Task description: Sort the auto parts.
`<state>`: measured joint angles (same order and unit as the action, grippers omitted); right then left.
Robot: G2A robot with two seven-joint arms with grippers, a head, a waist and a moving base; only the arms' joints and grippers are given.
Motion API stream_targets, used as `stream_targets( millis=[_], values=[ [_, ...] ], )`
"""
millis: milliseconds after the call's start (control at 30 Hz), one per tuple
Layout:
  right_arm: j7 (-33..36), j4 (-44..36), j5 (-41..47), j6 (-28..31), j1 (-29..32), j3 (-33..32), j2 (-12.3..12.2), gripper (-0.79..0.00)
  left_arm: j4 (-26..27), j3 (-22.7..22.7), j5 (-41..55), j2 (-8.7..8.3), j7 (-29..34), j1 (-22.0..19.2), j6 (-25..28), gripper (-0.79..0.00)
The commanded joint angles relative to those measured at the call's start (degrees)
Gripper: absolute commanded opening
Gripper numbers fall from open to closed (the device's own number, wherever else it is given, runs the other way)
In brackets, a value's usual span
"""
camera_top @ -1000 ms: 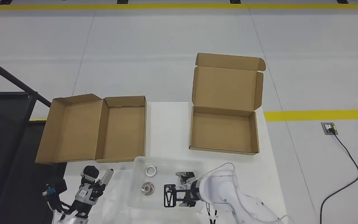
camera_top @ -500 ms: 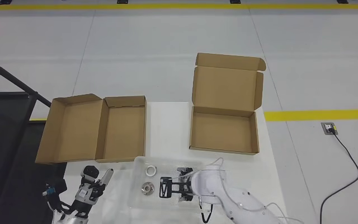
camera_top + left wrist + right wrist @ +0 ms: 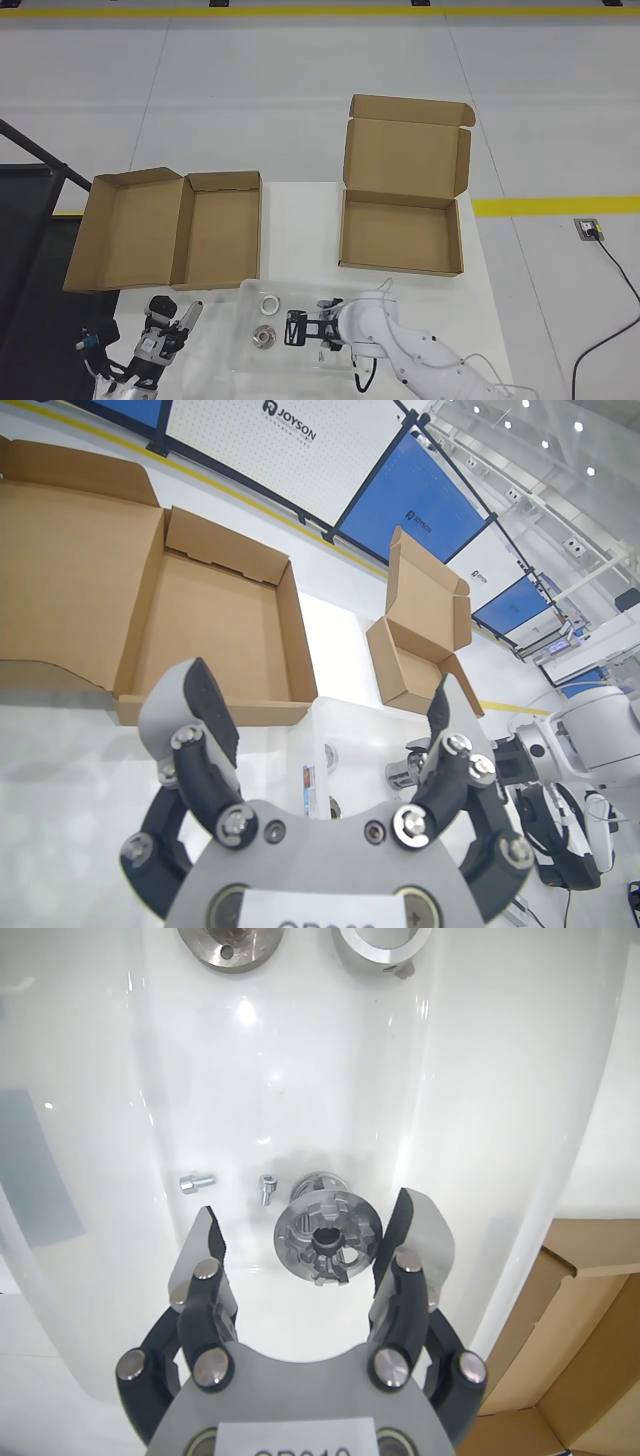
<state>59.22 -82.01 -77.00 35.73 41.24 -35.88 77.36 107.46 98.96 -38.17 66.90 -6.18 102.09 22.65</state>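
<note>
My top camera looks down on the table [image 3: 300, 230]; both wrist cameras face past their fingers [image 3: 400, 1238] toward the bin [image 3: 450, 1078], the right nearest.

You have bright, even light from ceiling lamps [image 3: 578, 426]; glints dot the bin [image 3: 280, 1093], the gear [image 3: 325, 1238] casts a soft shadow, and wrist-view edges bow.

The white bench [image 3: 300, 225] stands on a pale grey floor [image 3: 250, 90]. To its right a yellow stripe [image 3: 555, 206] crosses the floor, and near it a floor socket [image 3: 588, 230] feeds a black cable [image 3: 618, 267]. A black bar [image 3: 45, 155] slants at the left. Blue and white wall panels [image 3: 415, 495] stand far behind.
</note>
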Motion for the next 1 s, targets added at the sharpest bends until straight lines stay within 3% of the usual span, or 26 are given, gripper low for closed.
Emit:
stream_targets(
  millis=[0,100,167,300,433,633,967],
  values=[
    [-0.10,0.19,-0.47,-0.44,0.09,-0.03,0.06,-0.206,0.00,0.00,0.00,0.00,0.00,0.00,0.00,0.000],
    [-0.12,0.46,-1.44,-1.55,0.25,-0.20,0.13,-0.277,0.00,0.00,0.00,0.00,0.00,0.00,0.00,0.000],
    [-0.13,0.46,-1.94,-2.40,0.45,-0.37,0.18,-0.397,0.00,0.00,0.00,0.00,0.00,0.00,0.00,0.000],
    [0.19,0.50,-2.48,-2.78,0.68,-0.71,0.24,-0.465,0.00,0.00,0.00,0.00,0.00,0.00,0.00,0.000],
    [0.23,-0.10,-2.96,-3.00,0.88,-1.21,0.25,-0.785,0.00,0.00,0.00,0.00,0.00,0.00,0.00,0.000],
    [-1.30,-7.64,-3.60,-1.69,3.27,-4.10,-0.78,-0.785,0.00,0.00,0.00,0.00,0.00,0.00,0.00,0.000],
    [6.20,-33.20,-9.76,-3.12,12.68,-17.28,-4.62,-0.785,0.00,0.00,0.00,0.00,0.00,0.00,0.00,0.000]
  ],
)
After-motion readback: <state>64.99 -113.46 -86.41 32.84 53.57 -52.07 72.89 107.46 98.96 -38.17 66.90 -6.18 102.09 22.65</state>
